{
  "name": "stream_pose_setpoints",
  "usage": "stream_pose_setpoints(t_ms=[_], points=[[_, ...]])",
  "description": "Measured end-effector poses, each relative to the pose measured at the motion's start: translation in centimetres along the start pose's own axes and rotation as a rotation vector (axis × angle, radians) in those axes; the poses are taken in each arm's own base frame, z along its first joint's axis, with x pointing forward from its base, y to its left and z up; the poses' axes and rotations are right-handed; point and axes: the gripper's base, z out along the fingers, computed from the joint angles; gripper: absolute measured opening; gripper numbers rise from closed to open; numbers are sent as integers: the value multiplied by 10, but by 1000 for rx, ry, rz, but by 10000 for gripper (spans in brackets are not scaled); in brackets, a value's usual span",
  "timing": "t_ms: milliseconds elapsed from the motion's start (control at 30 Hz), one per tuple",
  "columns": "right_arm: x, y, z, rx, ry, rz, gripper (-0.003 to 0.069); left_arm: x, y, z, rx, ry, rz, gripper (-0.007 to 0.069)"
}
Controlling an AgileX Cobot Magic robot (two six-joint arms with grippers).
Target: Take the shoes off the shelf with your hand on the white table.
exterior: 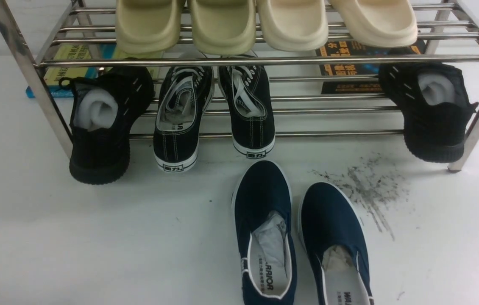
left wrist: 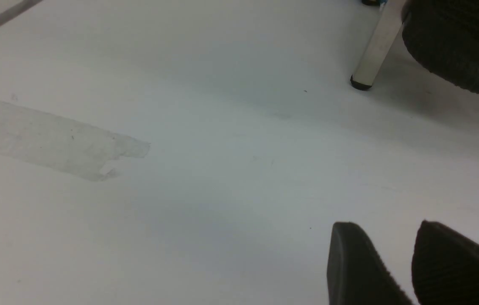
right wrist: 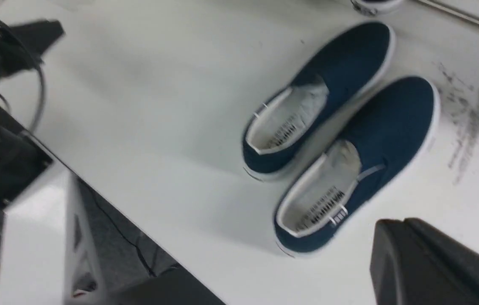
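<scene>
Navy slip-ons down on the table

Both navy slip-ons [exterior: 265, 203] sit on the white table [exterior: 116, 237], just in front of the chrome rack [exterior: 222, 134] — side by side, apart. My right gripper [right wrist: 407, 222] is pressed together, empty; my left gripper [left wrist: 396, 224] stands spread, holding nothing.

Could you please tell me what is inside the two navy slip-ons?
Crumpled paper sits inside each of the navy slip-ons, above insoles printed with lettering; the toe interiors are hidden by the uppers.
</scene>
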Motion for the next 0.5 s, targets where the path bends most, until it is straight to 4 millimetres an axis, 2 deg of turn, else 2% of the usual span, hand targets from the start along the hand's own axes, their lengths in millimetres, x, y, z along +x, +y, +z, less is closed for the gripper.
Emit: stream_pose_setpoints(t_ms=[100,133,167,200,233,333,500], points=[[33,-14,22,20,-79,-29,-15,0,0,0,0,0,0,242],[32,-14,20,14,-100,-28,-15,0,0,0,0,0,0,242],[53,-20,44,-14,-184,-22,-15,0,0,0,0,0,0,242],[59,-20,52,-47,-248,-15,-15,0,0,0,0,0,0,242],[61,-21,55,-44,-238,-13,-15,0,0,0,0,0,0,242],[73,-20,76,-116,-366,-24,-15,0,0,0,0,0,0,242],[79,-18,89,-168,-450,-38,-13,0,0,0,0,0,0,242]])
